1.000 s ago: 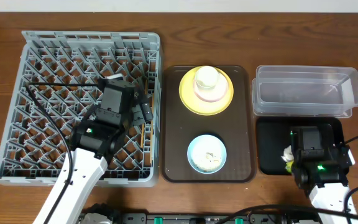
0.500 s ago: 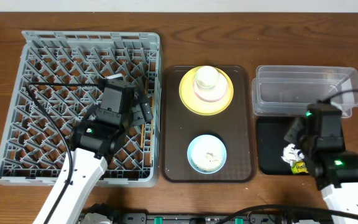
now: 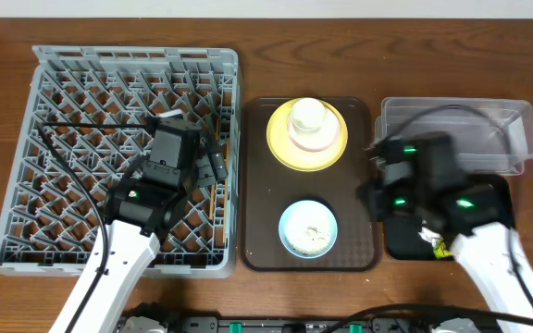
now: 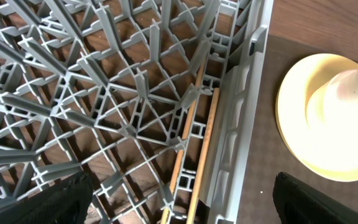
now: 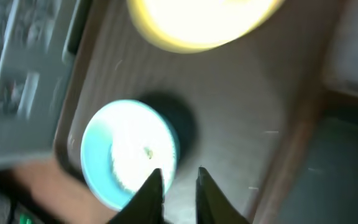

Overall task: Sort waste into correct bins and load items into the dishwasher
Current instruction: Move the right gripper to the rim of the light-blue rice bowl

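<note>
Mid-sort: right gripper [image 5: 176, 186], jaws nearly closed and empty, heading nine o'clock toward light blue bowl [image 3: 307, 228]; left gripper [image 4: 179, 211] gaping over dishwasher [image 3: 63, 92]. Next: grasp bowl's rim.

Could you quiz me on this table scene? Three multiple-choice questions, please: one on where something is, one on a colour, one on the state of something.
1. Where do the chopsticks lie?
A. in the grey dish rack, along its right wall
B. on the brown tray
C. in the clear tub

2. What colour is the plate under the white bowl?
A. red
B. yellow
C. black

3. How does the clear tub look?
A. stuffed with tissue
B. holding a blue bowl
C. nothing visible in the part that shows

Answers:
1 A, the left wrist view shows two thin wooden sticks beside the rack's wall.
2 B, the overhead view shows a yellow rim around the bowl.
3 C, its visible floor is bare, though the right arm hides one corner.
</note>
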You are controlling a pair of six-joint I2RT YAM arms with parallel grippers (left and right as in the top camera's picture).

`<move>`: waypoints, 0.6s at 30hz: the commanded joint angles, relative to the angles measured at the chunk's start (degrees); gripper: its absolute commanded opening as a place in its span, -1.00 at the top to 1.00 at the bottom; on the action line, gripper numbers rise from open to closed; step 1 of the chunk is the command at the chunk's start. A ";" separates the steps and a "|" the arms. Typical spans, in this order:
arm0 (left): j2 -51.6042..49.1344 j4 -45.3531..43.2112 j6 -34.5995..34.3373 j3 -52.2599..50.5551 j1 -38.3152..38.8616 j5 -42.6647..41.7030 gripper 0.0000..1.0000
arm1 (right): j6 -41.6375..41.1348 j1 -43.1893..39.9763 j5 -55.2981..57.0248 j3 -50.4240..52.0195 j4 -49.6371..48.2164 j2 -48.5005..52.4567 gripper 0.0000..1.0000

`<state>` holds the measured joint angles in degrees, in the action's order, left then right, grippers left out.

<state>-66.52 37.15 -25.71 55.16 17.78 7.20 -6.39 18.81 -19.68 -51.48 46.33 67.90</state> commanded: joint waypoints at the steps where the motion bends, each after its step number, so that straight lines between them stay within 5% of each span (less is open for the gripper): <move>1: 0.31 0.17 -0.09 0.83 -0.24 -0.17 -0.87 | 3.69 9.51 1.11 -0.44 -1.95 4.98 0.53; 11: 0.31 0.17 -0.09 0.83 -0.24 -0.17 -0.87 | 3.72 32.96 16.24 -0.44 -10.69 15.52 0.13; 18: 0.31 0.17 -0.09 0.83 -0.24 -0.17 -0.87 | 3.63 38.05 25.77 -0.42 -10.80 20.63 0.05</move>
<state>-66.52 37.15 -25.71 55.16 17.78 7.18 -3.16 55.55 -0.23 -51.48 35.88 86.85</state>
